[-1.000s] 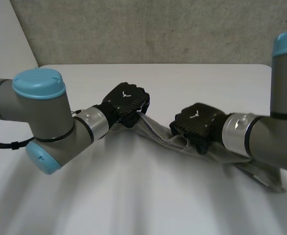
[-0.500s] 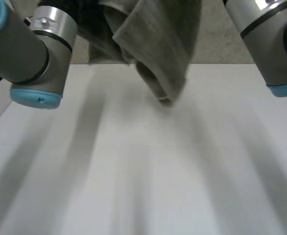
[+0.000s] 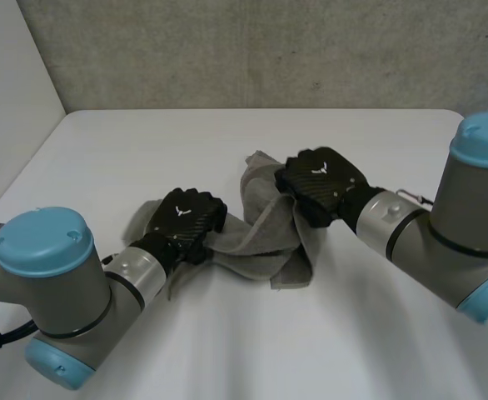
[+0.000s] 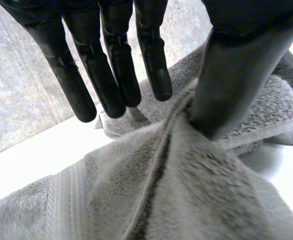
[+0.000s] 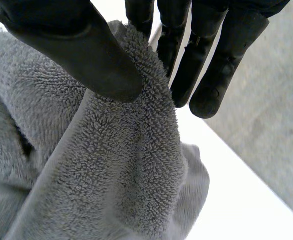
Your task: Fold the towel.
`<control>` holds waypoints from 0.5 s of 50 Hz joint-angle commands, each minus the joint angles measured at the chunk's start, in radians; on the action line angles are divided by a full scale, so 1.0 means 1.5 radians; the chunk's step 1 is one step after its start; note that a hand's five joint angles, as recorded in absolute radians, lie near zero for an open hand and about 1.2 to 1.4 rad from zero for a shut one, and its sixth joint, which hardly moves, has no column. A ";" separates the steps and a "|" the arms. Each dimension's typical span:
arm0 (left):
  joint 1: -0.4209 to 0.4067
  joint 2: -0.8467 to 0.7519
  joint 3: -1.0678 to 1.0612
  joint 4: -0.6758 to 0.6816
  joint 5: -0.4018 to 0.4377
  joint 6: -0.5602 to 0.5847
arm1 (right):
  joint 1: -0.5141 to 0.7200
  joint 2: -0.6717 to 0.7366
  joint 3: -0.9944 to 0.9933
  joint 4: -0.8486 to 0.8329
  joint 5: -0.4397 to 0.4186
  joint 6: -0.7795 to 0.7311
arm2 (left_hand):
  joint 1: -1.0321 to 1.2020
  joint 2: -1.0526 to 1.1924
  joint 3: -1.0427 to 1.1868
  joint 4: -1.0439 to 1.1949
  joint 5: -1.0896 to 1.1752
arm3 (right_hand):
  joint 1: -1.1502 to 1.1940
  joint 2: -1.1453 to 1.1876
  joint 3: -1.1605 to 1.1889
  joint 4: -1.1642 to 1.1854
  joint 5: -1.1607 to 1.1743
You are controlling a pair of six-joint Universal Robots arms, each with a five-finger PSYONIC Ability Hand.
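Observation:
The grey towel (image 3: 265, 237) lies crumpled in a loose heap in the middle of the white table (image 3: 252, 350). My left hand (image 3: 186, 221) sits at the heap's left end. In its own wrist view the fingers (image 4: 111, 75) are straight and clear of the cloth, and only the thumb (image 4: 236, 75) rests on a raised fold of the towel (image 4: 186, 190). My right hand (image 3: 319, 183) is at the heap's far right side. There its thumb (image 5: 76, 45) and fingers (image 5: 206, 75) pinch an upright fold of the towel (image 5: 111, 165).
A grey concrete wall (image 3: 269, 50) runs behind the table's far edge. A pale panel (image 3: 11, 100) stands at the far left. Bare tabletop lies in front of the towel and to either side of the arms.
The towel was stretched low between the hands, then lifted high, and now it is back on the table, bunched. The left hand's fingers have straightened off the cloth.

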 commanded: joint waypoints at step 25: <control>0.015 -0.010 0.070 -0.019 -0.003 0.000 | -0.013 0.004 0.156 -0.041 0.224 0.323 | -0.264 -0.263 -0.275 -0.270 -0.268 | -0.602 -0.369 -0.243 -0.594 -0.599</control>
